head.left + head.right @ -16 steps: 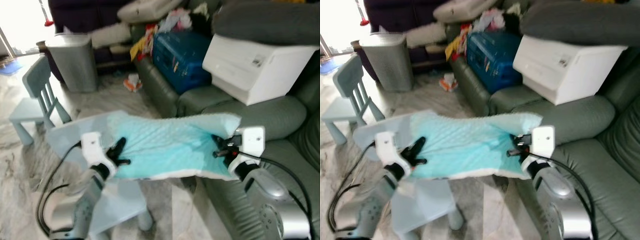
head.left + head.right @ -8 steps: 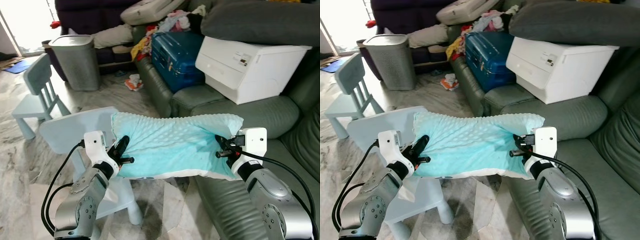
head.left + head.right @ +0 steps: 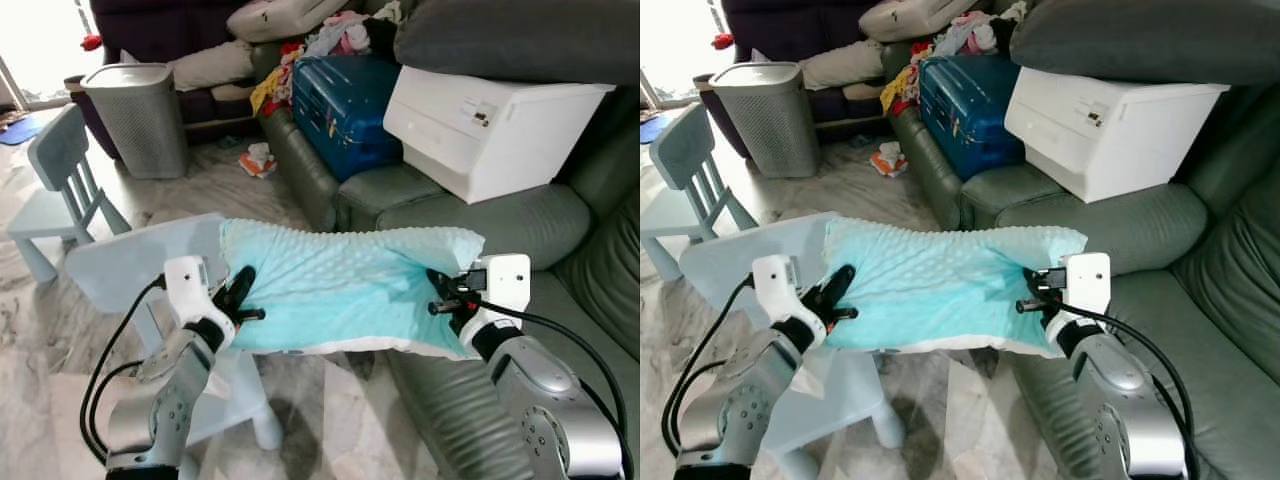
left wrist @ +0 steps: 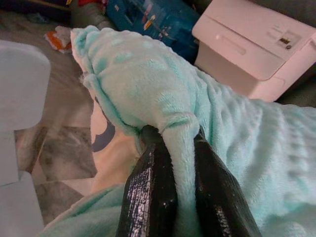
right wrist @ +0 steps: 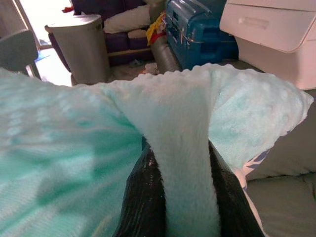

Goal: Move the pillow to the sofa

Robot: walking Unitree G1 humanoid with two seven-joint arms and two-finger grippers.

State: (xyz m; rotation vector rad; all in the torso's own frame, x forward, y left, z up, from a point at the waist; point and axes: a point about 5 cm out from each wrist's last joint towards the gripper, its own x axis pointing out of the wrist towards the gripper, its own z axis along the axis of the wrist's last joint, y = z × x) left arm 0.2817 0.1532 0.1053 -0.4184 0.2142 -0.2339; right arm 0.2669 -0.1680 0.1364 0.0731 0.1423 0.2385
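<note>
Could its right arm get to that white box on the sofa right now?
Probably not: the right tool is shut on the turquoise pillow, and the white box sits farther back on the green sofa.

Black fingers [image 5: 143,202] pinching a fold of mint pillow [image 5: 74,148]. Beyond the pillow, grey bin [image 5: 84,42], blue suitcase [image 5: 197,32], white box [image 5: 276,34].
</note>
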